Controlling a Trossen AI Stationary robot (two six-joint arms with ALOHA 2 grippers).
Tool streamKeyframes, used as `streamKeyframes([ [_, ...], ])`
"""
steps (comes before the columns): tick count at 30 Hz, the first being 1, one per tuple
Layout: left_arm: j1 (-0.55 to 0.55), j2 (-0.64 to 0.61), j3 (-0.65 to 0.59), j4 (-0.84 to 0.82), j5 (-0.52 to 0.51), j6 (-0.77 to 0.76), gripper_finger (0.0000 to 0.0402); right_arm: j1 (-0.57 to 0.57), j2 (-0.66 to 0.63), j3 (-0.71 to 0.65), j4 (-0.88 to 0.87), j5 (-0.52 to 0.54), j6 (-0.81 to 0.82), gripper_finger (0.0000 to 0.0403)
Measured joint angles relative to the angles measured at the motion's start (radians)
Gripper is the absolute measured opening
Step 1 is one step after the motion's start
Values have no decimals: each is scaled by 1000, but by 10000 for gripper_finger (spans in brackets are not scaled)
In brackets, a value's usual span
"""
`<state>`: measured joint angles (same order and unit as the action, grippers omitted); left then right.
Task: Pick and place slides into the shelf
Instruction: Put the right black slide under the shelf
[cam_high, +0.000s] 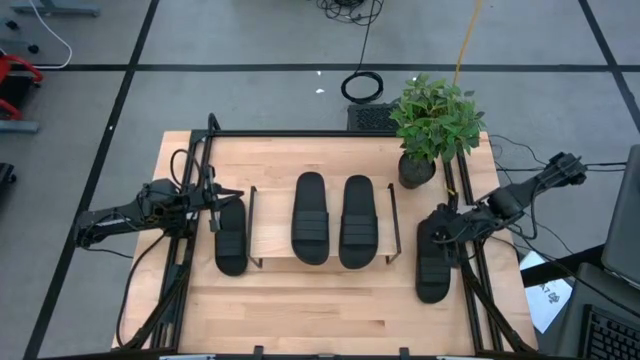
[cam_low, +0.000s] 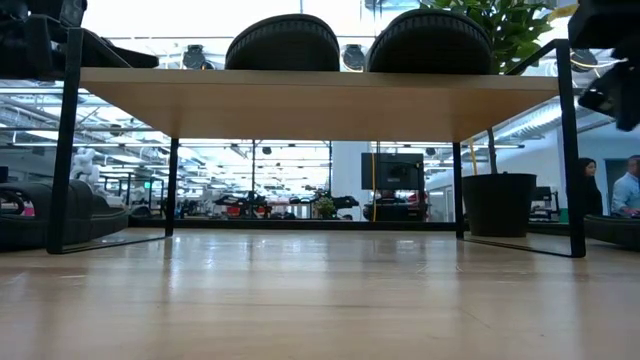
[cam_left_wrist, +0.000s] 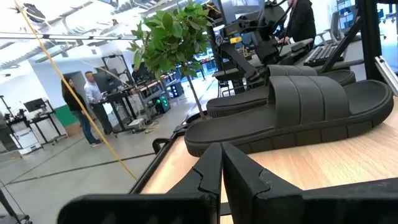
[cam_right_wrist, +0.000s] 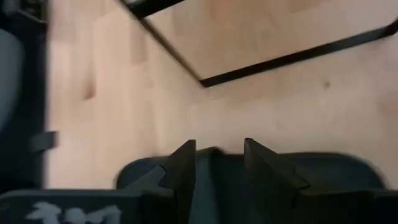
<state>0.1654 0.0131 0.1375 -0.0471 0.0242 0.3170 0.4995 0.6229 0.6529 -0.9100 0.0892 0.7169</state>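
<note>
Wooden counter (cam_high: 330, 300), light boards with black rails along both sides, grey tiled floor around it; beyond it the low view takes in a large open hall with glass walls and two people (cam_low: 608, 190) standing far off at the right edge

Shelf (cam_high: 272, 232): low, light wooden top on thin black wire legs, at the middle of the counter. Two black slides (cam_high: 310, 218) lie side by side on its top board, lengthwise, soles down, close together but apart

Third slide (cam_high: 231, 236): on the counter just beside the shelf's left legs, lengthwise

Fourth slide (cam_high: 433, 255): on the counter just beside the shelf's right legs, lengthwise

Potted plant (cam_high: 432, 125): green leaves, dark pot, at the far right corner of the counter, beyond the fourth slide

Left claw (cam_high: 213, 199): over the far end of the third slide, fingers clenched together with nothing between them; its wrist view looks level across the shelf top at the two slides resting there

Right claw (cam_right_wrist: 216, 163): directly above the fourth slide, fingers (cam_right_wrist: 184, 163) partly open, well clear of it and not touching it
</note>
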Motion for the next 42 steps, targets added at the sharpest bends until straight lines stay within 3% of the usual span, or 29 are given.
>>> streamKeyframes([
  [14,0,0,0,-1,0,36,21,15,10,-5,19,-15,94,124],
  [18,0,0,0,-1,0,36,21,50,44,-5,155,-64,99,124],
  [22,0,0,0,-1,0,19,21,114,93,-5,270,-68,146,118],
  [27,0,0,0,-1,0,-7,21,238,178,-5,285,-77,357,102],
  [37,0,0,0,-1,0,-30,21,433,315,-5,441,-10,625,77],
  [42,0,0,0,0,0,-33,21,492,394,-5,494,40,674,64],
])
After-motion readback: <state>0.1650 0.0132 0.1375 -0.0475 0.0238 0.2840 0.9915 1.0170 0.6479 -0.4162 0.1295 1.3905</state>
